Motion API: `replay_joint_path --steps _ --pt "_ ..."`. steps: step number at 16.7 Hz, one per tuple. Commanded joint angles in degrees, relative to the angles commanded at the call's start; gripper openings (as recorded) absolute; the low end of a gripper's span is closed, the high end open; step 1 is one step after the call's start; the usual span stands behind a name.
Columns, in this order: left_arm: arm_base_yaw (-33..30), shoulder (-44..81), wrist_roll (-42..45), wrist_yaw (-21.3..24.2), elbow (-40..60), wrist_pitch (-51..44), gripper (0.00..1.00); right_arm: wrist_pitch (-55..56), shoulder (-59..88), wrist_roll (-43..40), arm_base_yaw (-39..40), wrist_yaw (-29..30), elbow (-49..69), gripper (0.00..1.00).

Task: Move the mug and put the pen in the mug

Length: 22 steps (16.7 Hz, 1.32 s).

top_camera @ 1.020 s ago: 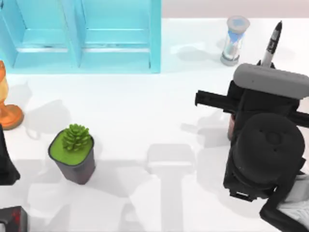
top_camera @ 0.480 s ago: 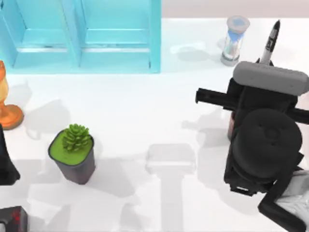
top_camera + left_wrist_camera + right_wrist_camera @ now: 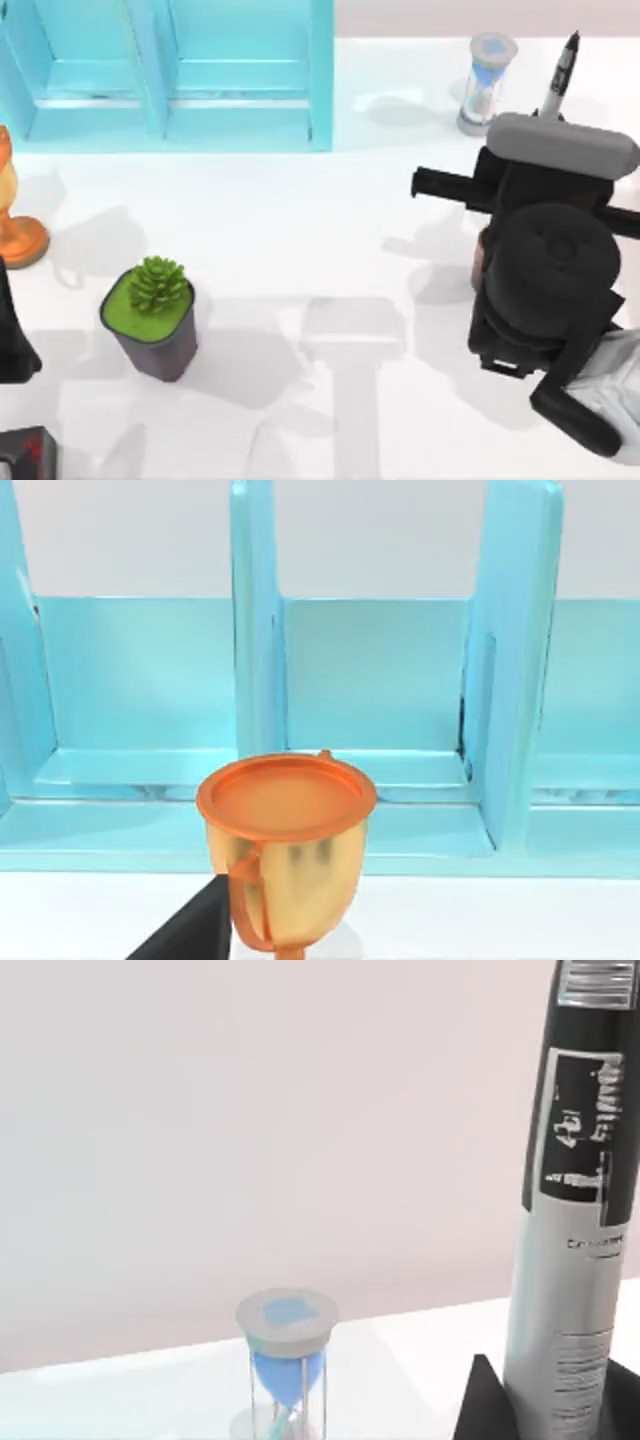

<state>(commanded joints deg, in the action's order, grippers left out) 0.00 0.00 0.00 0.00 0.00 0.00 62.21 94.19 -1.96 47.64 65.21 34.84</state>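
The table (image 3: 300,230) carries a turquoise rack (image 3: 170,70) along its far edge toward the left. The right arm (image 3: 545,290) stands near the right edge; its right gripper (image 3: 560,1400) pinches the pen (image 3: 560,75), held upright close to the far right corner. A sliver of the mug (image 3: 480,262) shows beside that arm. A potted plant (image 3: 150,318) sits front left. An hourglass (image 3: 484,83) stands just beside the pen. The left gripper (image 3: 190,935) faces an orange goblet (image 3: 287,855) at the left edge; cannot tell its finger state.
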Motion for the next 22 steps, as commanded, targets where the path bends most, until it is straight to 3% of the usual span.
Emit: replay_joint_path --steps 5,18,22 --pt "0.0 0.0 0.0 0.0 0.0 0.0 1.0 0.41 0.6 0.09 -0.68 -0.71 0.16 0.0" --pt "0.0 0.0 0.0 0.0 0.0 0.0 1.0 0.41 0.6 0.09 -0.68 -0.71 0.16 0.98" --pt "0.0 0.0 0.0 0.0 0.0 0.0 1.0 0.41 0.6 0.09 -0.68 -0.71 0.16 1.0"
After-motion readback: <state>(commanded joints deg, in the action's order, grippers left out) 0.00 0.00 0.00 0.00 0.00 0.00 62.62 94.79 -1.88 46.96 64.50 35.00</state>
